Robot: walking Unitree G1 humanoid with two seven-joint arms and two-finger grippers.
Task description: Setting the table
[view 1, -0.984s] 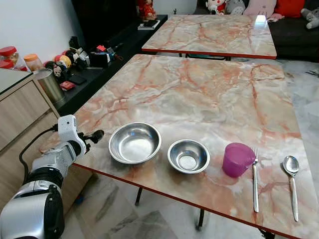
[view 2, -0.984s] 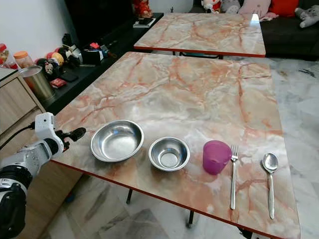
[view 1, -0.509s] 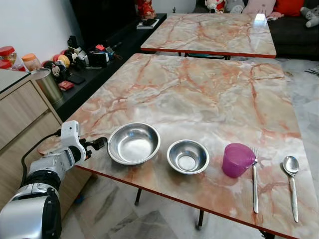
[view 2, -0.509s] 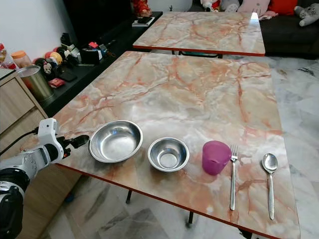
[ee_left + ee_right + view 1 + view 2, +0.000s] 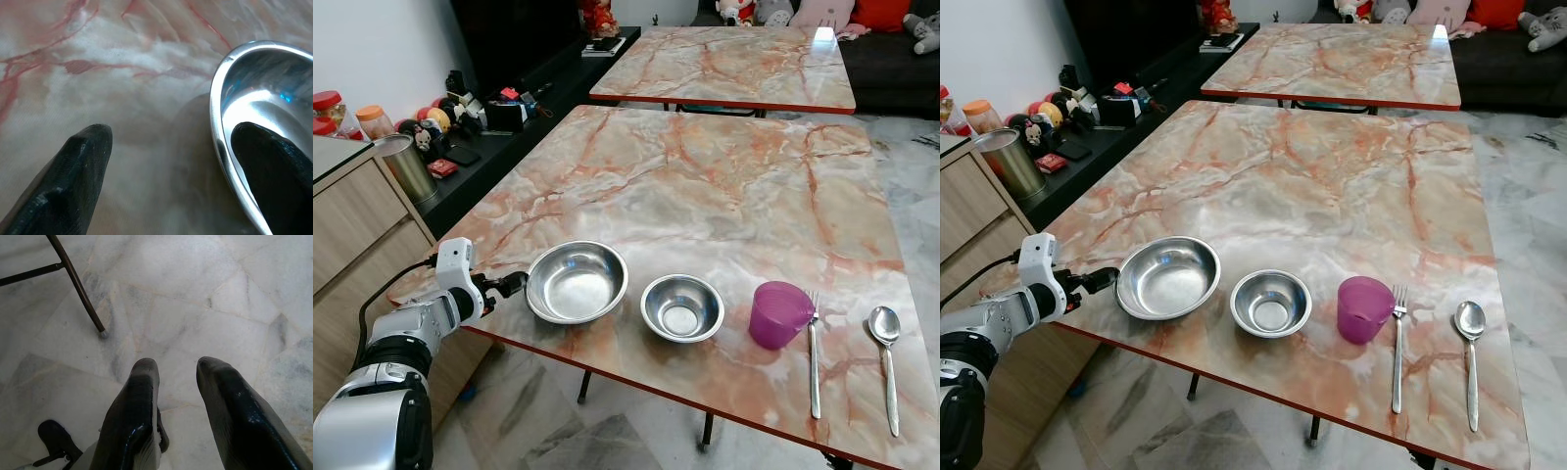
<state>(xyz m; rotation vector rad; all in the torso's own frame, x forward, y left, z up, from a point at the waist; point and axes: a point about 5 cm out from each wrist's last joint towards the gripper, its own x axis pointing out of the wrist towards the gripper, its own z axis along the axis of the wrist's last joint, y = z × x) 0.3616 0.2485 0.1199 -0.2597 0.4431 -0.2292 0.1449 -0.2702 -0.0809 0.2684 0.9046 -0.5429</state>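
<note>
- Marble table: near edge carries one row of ware.
- Large steel bowl: at the row's 9 o'clock end.
- Left gripper: at the large bowl's 9 o'clock rim.
- Small steel bowl: next along.
- Purple cup: upright.
- Fork: just beside the cup at 3 o'clock.
- Spoon: 3 o'clock end.
- Second table: 12 o'clock.

1. Table: cream marble veined in orange and pink, with a red edge.
2. 2 bowls, large and small, just beyond the left gripper: shiny silver.
3. Cup: translucent purple.
4. Fork and spoon: silver.
5. Gripper fingers: glossy black.
6. Floor: pale grey marble.
</note>
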